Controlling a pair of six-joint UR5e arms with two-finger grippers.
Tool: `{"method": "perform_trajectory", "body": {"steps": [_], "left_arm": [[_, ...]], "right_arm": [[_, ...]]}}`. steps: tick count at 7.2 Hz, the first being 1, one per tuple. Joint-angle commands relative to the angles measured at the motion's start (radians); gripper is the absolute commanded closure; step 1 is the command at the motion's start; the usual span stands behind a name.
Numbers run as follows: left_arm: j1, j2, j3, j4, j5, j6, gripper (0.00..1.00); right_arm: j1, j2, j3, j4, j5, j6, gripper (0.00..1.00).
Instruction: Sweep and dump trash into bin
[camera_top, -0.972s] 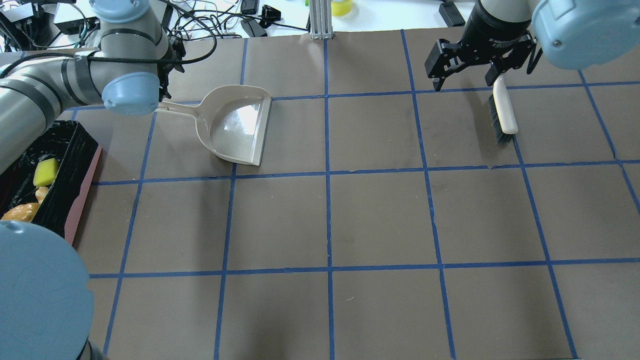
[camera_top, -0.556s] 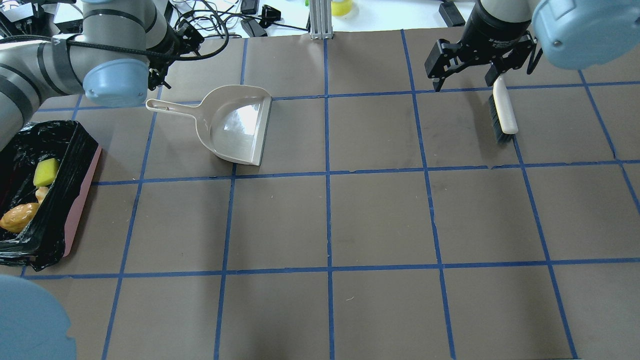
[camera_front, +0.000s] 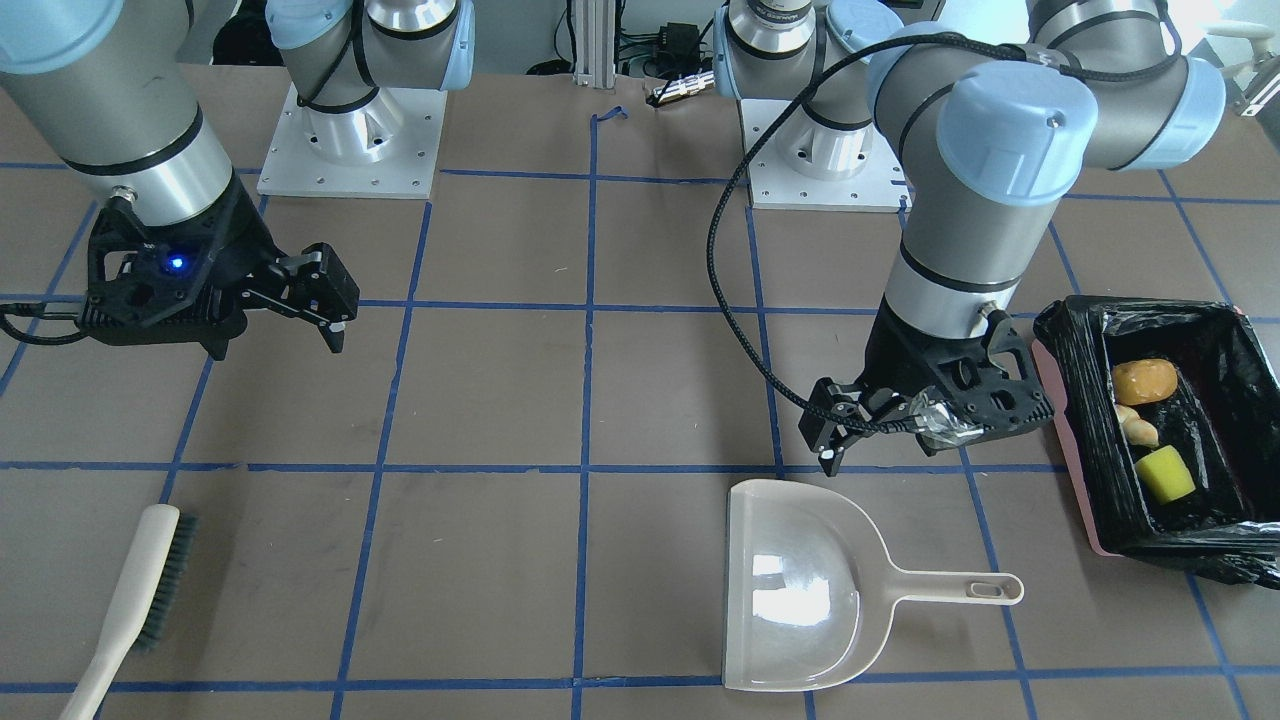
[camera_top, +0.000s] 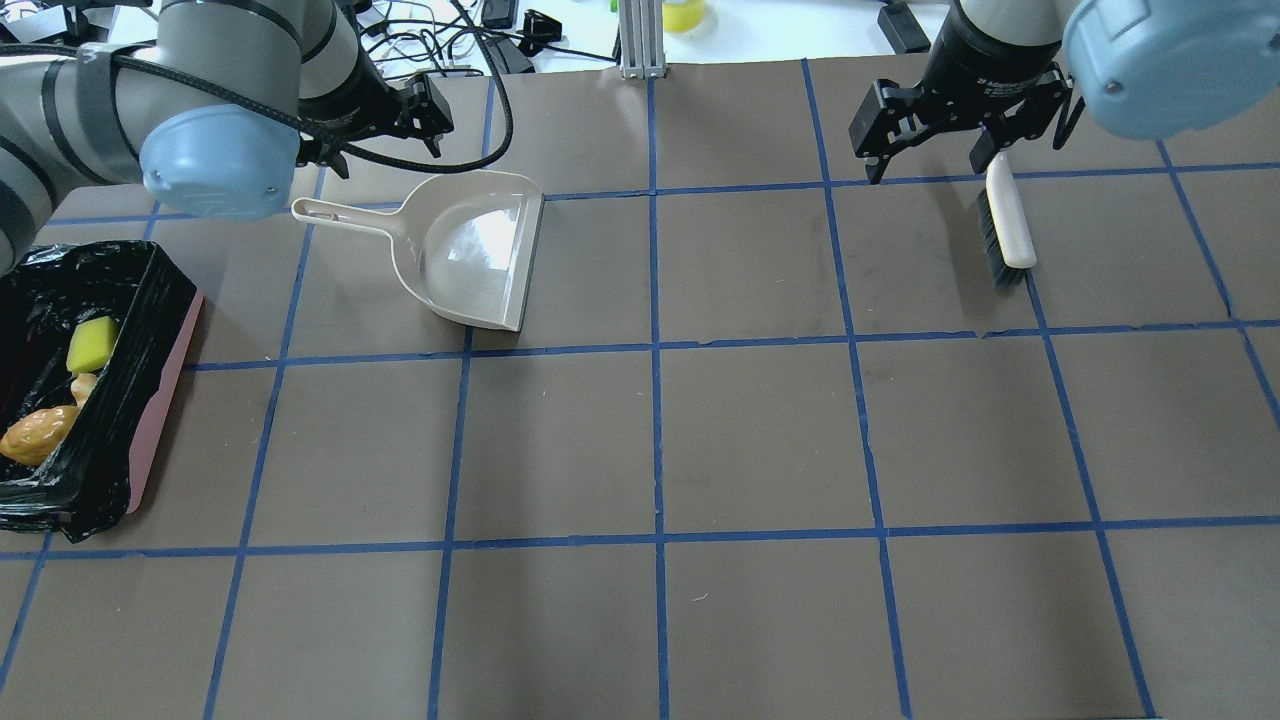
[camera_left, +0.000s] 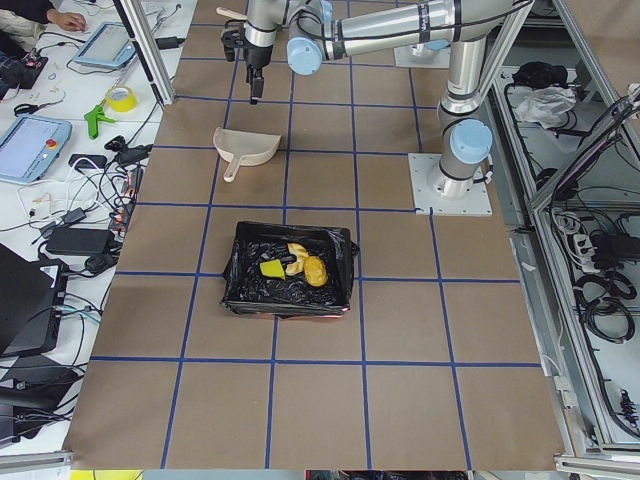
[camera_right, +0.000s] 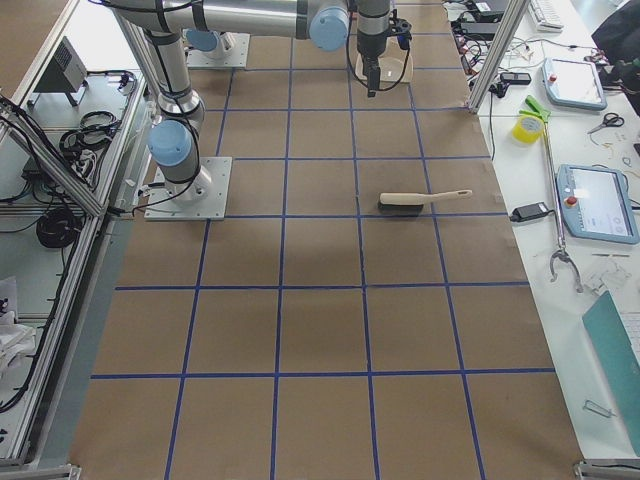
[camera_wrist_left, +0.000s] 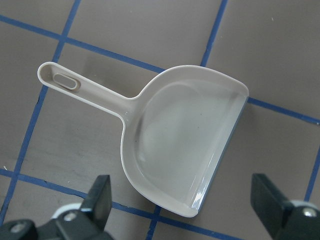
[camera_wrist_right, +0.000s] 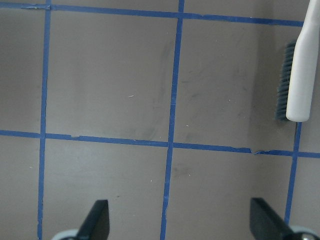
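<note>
The trash lies inside the bin (camera_top: 165, 390), a pink box with a black liner at the table's left edge. It is a golden-brown lump (camera_top: 35, 432), a yellow sponge (camera_top: 92, 343) and a cream slice (camera_top: 83, 385). The front view shows the same bin (camera_front: 1065, 440), lump (camera_front: 1145, 381) and sponge (camera_front: 1165, 473). The beige dustpan (camera_top: 470, 250) lies flat and empty on the table. My left gripper (camera_wrist_left: 182, 195) hovers open above it, holding nothing. My right gripper (camera_wrist_right: 182, 220) is open over bare table beside the brush (camera_top: 1008, 225).
Blue tape lines divide the brown table into squares. Cables and small devices (camera_top: 480, 30) crowd the far edge behind the dustpan. A metal post (camera_top: 635, 40) stands at the far middle. The brush (camera_front: 130, 600) lies on the table, apart from both grippers.
My left arm has swung off the bin and the dustpan handle toward the far edge, and its gripper now shows above the dustpan. Dustpan, brush and right arm stay put.
</note>
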Motion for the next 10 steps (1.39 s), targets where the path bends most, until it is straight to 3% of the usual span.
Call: {"method": "perform_trajectory", "body": {"steps": [1, 4, 6, 10], "left_arm": [[-0.011, 0.067, 0.012, -0.178, 0.004, 0.077, 0.00], [0.007, 0.182, 0.029, -0.407, -0.037, 0.138, 0.00], [0.017, 0.213, 0.009, -0.420, -0.080, 0.186, 0.00], [0.023, 0.224, 0.001, -0.438, -0.073, 0.209, 0.00]], "right_arm": [[0.000, 0.000, 0.001, 0.000, 0.000, 0.000, 0.00], [0.000, 0.000, 0.001, 0.000, 0.000, 0.000, 0.00], [0.000, 0.000, 0.001, 0.002, 0.000, -0.002, 0.00], [0.000, 0.000, 0.001, 0.002, 0.000, -0.002, 0.00]]}}
